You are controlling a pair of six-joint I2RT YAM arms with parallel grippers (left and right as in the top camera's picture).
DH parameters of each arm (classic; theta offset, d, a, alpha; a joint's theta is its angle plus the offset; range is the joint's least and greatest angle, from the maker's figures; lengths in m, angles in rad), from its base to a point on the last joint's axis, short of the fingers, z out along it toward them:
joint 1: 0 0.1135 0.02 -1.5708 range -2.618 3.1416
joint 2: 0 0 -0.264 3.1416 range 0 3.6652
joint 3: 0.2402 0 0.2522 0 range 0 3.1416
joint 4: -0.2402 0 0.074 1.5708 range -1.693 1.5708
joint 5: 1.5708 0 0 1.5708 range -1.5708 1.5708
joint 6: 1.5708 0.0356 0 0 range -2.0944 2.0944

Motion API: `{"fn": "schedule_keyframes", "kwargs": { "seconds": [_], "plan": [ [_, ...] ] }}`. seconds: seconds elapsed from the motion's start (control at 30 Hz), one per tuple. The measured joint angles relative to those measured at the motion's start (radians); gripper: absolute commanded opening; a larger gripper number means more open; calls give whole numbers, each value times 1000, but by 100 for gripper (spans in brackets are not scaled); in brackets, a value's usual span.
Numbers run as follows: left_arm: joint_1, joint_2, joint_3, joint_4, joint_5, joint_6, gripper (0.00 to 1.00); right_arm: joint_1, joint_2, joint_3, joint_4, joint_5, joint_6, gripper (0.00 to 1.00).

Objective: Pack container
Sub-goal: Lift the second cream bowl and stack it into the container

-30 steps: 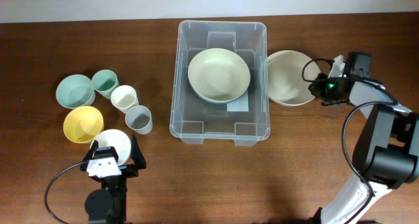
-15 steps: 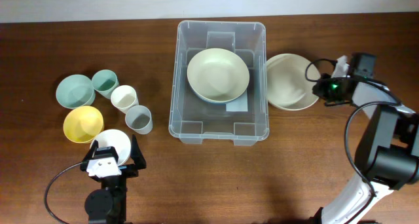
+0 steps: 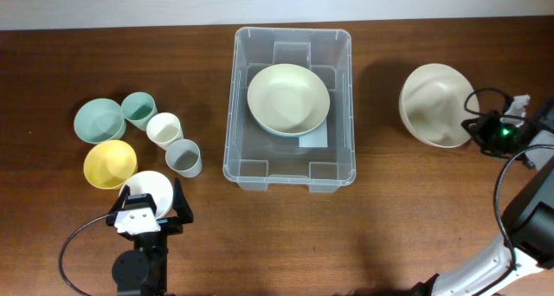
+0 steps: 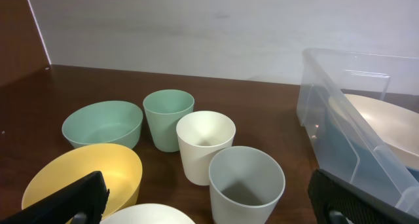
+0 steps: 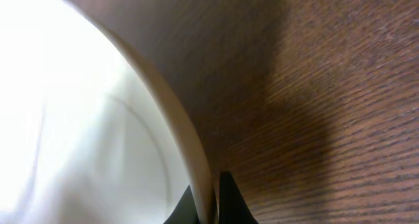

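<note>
Your container is sitting at the middle of the wooden table. 1 cream bowl is resting inside it, toward its far half, and is partly covering the white label on its base. Your right gripper is on the move to the right of the container, well apart from it. In the right wrist view its 2 fingers are pinching together on the rim of a beige bowl, so you are logging it as clamped on that bowl. In the overhead view the beige bowl is looking tipped rather than level, and it is not touching the container. Your left gripper is sitting left of the container, beyond its near-left corner. Its jaws are standing wide apart on either side of a white bowl; you cannot tell whether either finger is touching it. 5 more vessels are standing left of the container. The grey cup is standing nearest its left wall, then the cream cup and the teal cup. The green bowl and the yellow bowl are standing farthest from it.
</note>
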Motion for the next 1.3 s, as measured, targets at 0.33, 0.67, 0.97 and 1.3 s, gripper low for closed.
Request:
{"fn": "schedule_keyframes", "kwargs": {
  "seconds": [0.33, 0.67, 0.97, 1.3],
  "plan": [
    [0, 0, 0, 0, 0, 0, 100, 152, -139, 40, -86, 33, -4, 4],
    [0, 0, 0, 0, 0, 0, 100, 603, -358, 182, -158, 417, -8, 4],
    [0, 0, 0, 0, 0, 0, 100, 972, -311, 186, -127, 849, -21, 4],
    [0, 0, 0, 0, 0, 0, 100, 1013, -229, 186, -90, 928, -22, 4]
  ]
}}
